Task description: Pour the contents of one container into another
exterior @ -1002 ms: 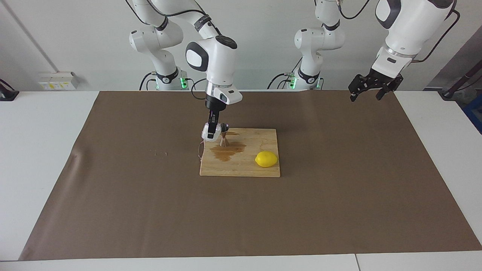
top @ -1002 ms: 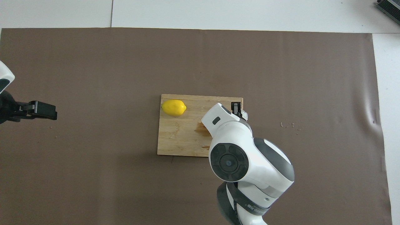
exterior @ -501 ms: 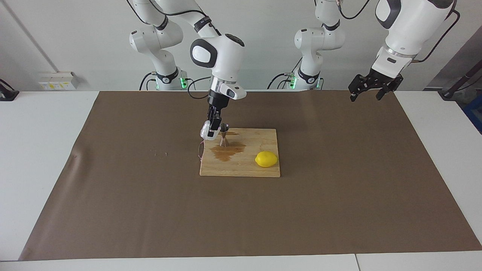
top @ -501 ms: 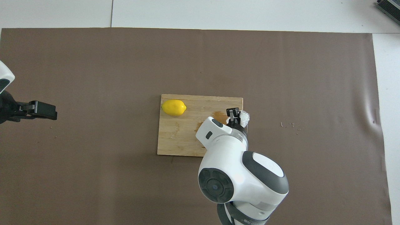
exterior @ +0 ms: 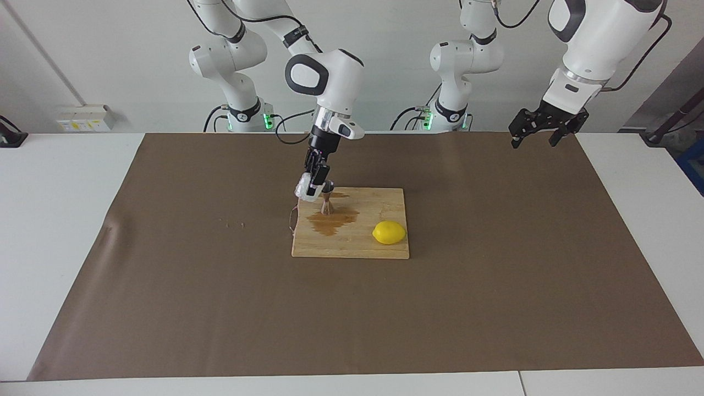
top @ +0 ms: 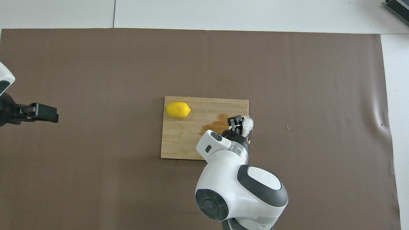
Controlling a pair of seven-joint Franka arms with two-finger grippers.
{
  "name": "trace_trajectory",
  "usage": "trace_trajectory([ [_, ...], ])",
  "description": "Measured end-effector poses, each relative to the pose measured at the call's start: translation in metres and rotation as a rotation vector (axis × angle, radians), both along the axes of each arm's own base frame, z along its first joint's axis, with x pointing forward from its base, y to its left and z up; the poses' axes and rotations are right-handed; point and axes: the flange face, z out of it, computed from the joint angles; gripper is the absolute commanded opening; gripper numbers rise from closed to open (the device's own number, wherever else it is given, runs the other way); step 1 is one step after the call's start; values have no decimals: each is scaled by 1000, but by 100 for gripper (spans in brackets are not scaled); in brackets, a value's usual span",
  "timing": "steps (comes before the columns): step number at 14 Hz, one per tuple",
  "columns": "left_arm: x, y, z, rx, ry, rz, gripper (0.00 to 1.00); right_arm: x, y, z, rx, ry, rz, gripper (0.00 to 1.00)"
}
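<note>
Brown mat (exterior: 495, 275), board (exterior: 385, 250) edge, right pincer (exterior: 311, 187) clamping cup (exterior: 303, 188)

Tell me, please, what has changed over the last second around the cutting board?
The right tool, shut on the crinkled cup, has shifted slightly beside the jigger as its arm tilted back toward the robots. Jigger, brown puddle, lemon and the waiting left tool stayed put.

Right arm (top: 239, 185) covering jigger (exterior: 327, 202) from overhead; picture edge cutting off left arm (top: 4, 105); cup (exterior: 304, 188) contents too small.
</note>
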Motion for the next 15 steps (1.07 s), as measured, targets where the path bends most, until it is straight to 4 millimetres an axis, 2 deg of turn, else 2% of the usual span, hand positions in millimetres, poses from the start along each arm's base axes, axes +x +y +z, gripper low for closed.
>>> trace_trajectory([
  [9, 0, 0, 0, 0, 0, 0, 100, 0, 0, 1, -5, -1, -5, 0],
  [15, 0, 0, 0, 0, 0, 0, 100, -2, 6, 9, 13, -6, -26, 0],
])
